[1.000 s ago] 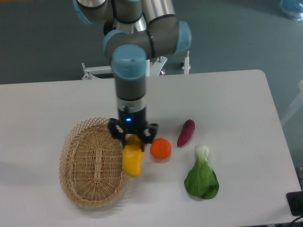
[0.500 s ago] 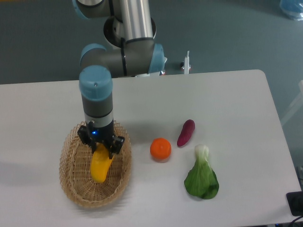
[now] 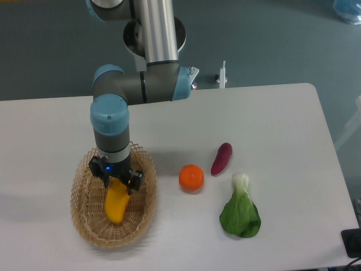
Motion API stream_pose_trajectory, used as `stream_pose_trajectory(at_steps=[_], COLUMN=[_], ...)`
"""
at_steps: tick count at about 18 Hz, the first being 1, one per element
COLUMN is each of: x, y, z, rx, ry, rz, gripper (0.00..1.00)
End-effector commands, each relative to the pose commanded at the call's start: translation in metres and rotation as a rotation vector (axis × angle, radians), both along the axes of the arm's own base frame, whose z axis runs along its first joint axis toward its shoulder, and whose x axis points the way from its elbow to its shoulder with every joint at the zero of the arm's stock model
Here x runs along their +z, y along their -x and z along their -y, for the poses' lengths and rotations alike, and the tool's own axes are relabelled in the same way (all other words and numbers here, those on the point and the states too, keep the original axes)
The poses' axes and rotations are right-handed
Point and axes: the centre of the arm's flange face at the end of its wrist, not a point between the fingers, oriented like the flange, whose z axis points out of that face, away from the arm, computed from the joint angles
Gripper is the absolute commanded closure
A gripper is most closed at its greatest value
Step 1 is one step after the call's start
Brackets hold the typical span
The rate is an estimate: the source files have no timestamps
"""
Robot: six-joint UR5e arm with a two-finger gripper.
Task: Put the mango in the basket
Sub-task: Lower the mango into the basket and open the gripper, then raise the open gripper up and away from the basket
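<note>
The yellow-orange mango [image 3: 116, 204] hangs lengthwise inside the oval wicker basket [image 3: 84, 212] at the table's front left. My gripper [image 3: 117, 180] is directly over the basket's middle and is shut on the mango's upper end. The fruit's lower end reaches down toward the basket floor; I cannot tell whether it touches. The arm's wrist hides part of the basket's far rim.
A round orange [image 3: 191, 177] lies right of the basket. A purple-red tuber [image 3: 221, 158] sits beyond it, and a leafy green bok choy [image 3: 241, 210] lies at the front right. The table's right edge [image 3: 333, 152] is further off.
The gripper carried the mango leftward from beside the orange to over the basket, then shifted slightly further left and lower inside it.
</note>
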Motion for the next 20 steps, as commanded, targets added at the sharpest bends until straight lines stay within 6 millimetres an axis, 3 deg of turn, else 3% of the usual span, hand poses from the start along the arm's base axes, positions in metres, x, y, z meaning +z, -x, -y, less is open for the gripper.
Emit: stream_pose_trajectory(at_steps=[5, 11, 13, 14, 20], x=[0.026, 0.064, 0.069, 0.081, 0.093], y=[0.008, 0.050, 0.070, 0.080, 0.121], z=[0.000, 0.005, 0.018, 0.030, 0.068], rx=[0.017, 0.073, 0.106, 0.123, 0.052], ry=[-0.025, -0.070, -0.051, -0.037, 0.029], rz=[-0.047, -0.090, -0.102, -0.105, -0.109], gripper=[0.00, 0.00, 0.00, 0.00, 0.00])
